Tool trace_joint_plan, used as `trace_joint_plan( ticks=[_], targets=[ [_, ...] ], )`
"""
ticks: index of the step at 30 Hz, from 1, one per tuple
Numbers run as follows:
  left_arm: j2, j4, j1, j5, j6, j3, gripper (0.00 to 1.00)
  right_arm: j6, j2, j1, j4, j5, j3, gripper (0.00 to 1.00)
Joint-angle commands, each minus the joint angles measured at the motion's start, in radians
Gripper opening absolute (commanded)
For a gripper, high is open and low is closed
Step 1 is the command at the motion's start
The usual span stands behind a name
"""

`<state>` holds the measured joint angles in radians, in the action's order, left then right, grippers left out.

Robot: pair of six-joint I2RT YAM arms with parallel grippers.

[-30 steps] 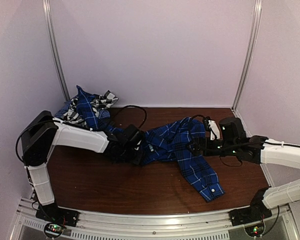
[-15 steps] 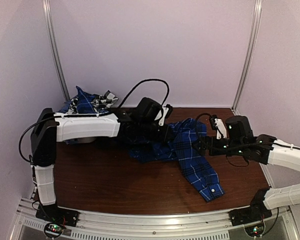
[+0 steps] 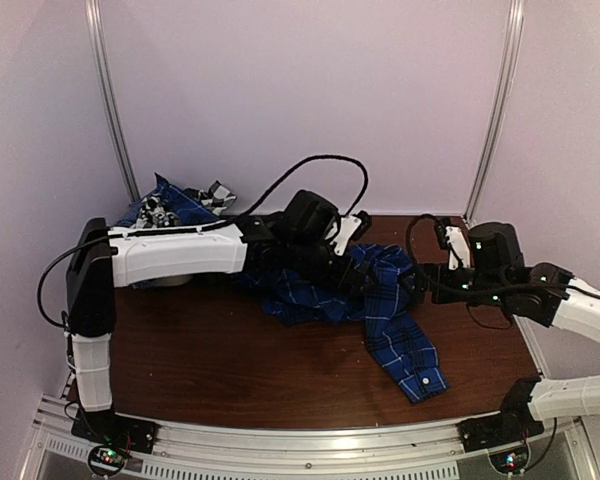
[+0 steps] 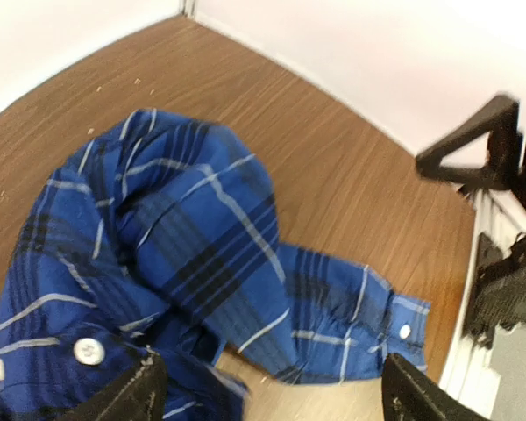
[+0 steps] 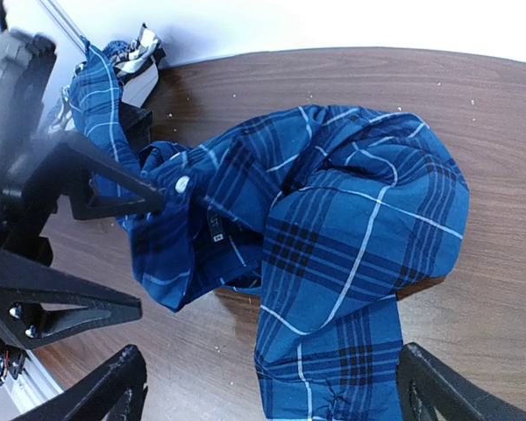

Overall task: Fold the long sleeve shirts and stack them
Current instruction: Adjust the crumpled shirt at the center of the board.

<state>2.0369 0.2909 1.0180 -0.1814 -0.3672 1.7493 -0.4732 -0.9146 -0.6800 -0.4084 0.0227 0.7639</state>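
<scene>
While both arms reach in over the brown wooden worktop (image 3: 210, 360), your royal-blue plaid button-up shirt (image 3: 315, 298) lies bunched at its middle, not yet folded.

Your left gripper (image 4: 267, 396) hangs over the upper part of the heap with its fingers spread wide and nothing pinched between them. In the right wrist view one black fingertip (image 5: 154, 201) sits just beside a white button (image 5: 182, 184) at the cloth's edge. Your right gripper (image 5: 272, 386) stands at the shirt's 3 o'clock side, spread just as wide and holding nothing. One sleeve trails off toward 5 o'clock and ends in a cuff (image 3: 425, 380) lying flat on the wood. In the 10 o'clock corner, against the pale wall, sits a crumpled pile of other shirts (image 3: 170, 212), blue and black-and-white plaid, with your left arm passing just beside it.
</scene>
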Motion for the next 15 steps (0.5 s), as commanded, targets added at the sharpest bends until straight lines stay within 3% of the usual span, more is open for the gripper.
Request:
trace_joint_plan(
  ticks=[1,3,9,15],
  targets=[
    [-0.186,0.055,-0.047,0.102,0.083,-0.180,0.93,0.022,-0.044,0.004,0.043,0.033,-0.016,1.00],
    [-0.263,0.047,-0.071,0.109,0.093,-0.265,0.98,0.031,-0.074,0.002,0.083,0.087,-0.015,1.00],
    [-0.459,0.038,-0.165,0.142,0.079,-0.449,0.98,0.064,-0.189,-0.062,0.169,0.120,0.031,1.00],
    [-0.592,0.064,-0.340,0.182,0.003,-0.550,0.98,0.165,-0.398,-0.238,0.150,0.024,0.207,1.00]
  ],
)
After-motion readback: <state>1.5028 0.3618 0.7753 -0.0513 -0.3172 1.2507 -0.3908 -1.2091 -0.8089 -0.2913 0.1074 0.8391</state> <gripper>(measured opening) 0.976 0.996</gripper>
